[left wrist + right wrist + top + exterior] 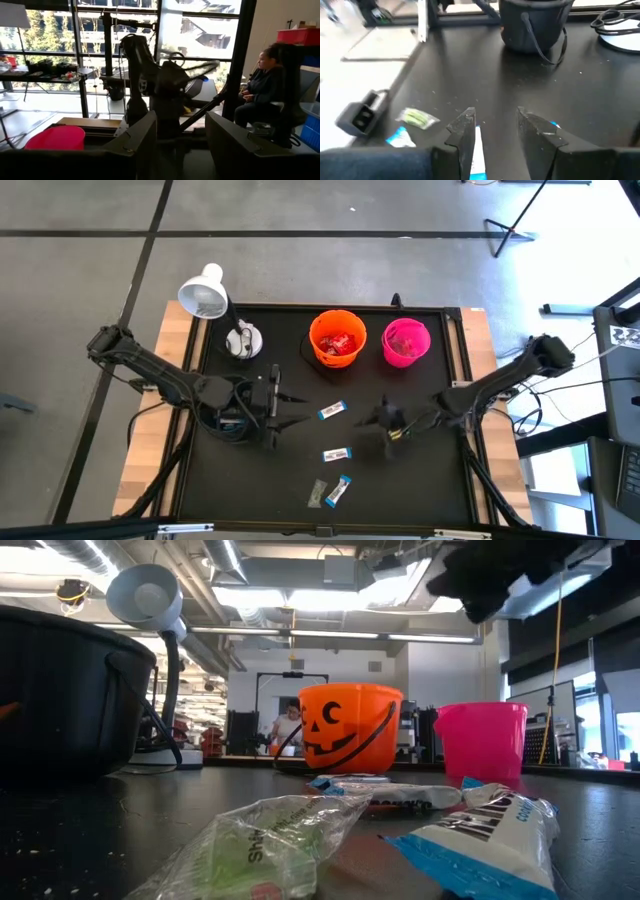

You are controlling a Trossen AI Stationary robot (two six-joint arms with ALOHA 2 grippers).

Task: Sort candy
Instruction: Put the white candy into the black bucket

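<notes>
- Near the middle of the black table (420,480), four loose pieces of candy remain: a blue-and-white one (332,411) farthest back, another (336,454) nearer, and at the near edge a third blue-and-white piece (340,491) beside a clear greenish wrapper (316,493).
- Red pieces already fill the orange bucket (337,338); the pink bucket (405,342) stands just right of it, at the far edge.
- Judging by this, the sort is well along, with the blue-and-white pieces left.
- The right gripper (388,422) hangs above the table, right of the middle candy; its jaws stand apart, holding nothing, with a blue-and-white piece below them in the wrist view.
- Next it likely needs to drop onto that piece and pinch.
- The left gripper (275,408) waits at left beside the black bucket (228,412), jaws parted and empty.
- Open table lies between the candy and the buckets; the lamp (205,292) stands clear at the far left.
</notes>
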